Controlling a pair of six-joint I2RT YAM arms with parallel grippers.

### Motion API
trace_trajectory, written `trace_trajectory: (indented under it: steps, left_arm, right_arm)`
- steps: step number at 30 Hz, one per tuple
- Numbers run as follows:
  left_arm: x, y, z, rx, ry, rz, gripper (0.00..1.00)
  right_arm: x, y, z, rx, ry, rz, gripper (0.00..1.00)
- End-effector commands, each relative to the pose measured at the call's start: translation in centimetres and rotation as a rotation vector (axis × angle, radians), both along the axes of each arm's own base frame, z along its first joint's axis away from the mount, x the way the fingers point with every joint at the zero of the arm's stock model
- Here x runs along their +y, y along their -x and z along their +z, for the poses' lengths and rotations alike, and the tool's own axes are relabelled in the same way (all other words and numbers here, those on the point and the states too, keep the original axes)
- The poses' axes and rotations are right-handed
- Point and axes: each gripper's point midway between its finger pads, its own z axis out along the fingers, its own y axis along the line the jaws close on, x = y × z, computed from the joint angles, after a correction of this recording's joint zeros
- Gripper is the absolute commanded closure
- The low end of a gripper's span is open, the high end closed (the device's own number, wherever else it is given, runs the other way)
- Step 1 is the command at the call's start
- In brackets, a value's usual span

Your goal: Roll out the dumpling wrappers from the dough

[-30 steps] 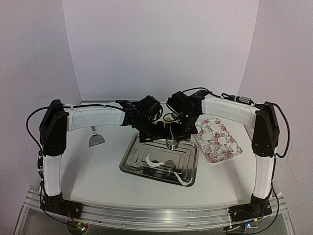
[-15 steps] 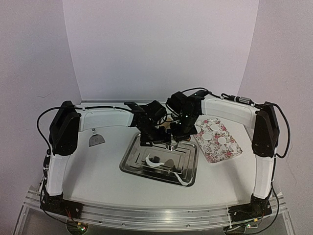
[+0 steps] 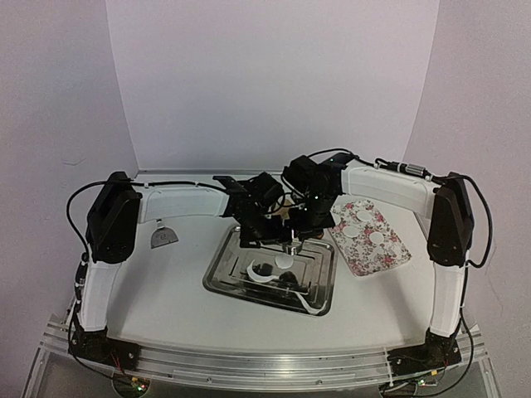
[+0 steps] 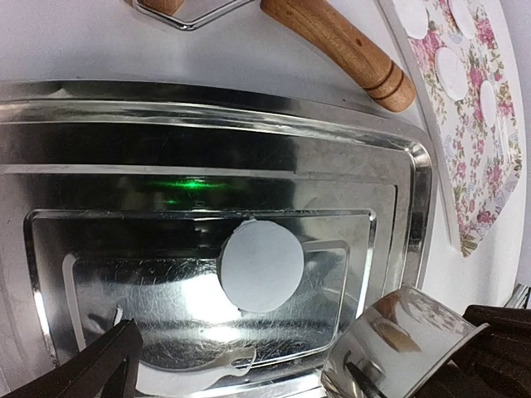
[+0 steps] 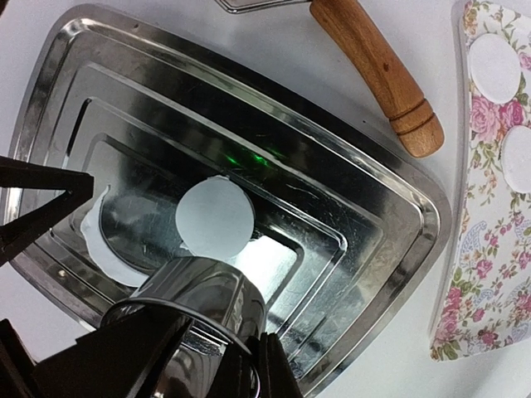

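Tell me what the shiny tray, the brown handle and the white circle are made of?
The tray looks like polished metal, probably steel: it mirrors the light and shows fine scratches. The handle looks like varnished wood: warm brown, with turned grooves near its end. The white circle seems to be soft dough: matte, thin and flat.

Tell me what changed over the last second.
The left arm swung its black elbow joint rightward, toward the middle. A round white dough wrapper now lies exposed in the rectangular steel tray, beside the shiny metal ring cutter gripped by the right hand. The floral tray, its four white wrappers and the metal scraper stayed put.
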Motion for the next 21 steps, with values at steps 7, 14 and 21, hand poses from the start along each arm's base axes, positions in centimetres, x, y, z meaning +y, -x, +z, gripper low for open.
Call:
trace_trajectory:
  steps: [7,14,21]
  left_arm:
    - [0.8,1.6,10.0,-0.232,0.262,-0.107,0.03]
    - [6.6,0.4,11.3,-0.217,0.251,0.044,0.01]
    - [15.4,-2.7,10.2,-0.19,0.149,0.256,0.0]
  right_arm:
    - [-4.1,-1.9,1.0,-0.011,0.012,-0.13,1.0]
    - [-7.5,-2.0,0.6,0.013,0.04,-0.165,1.0]
    - [-13.9,4.6,-1.2,0.108,0.08,-0.23,1.0]
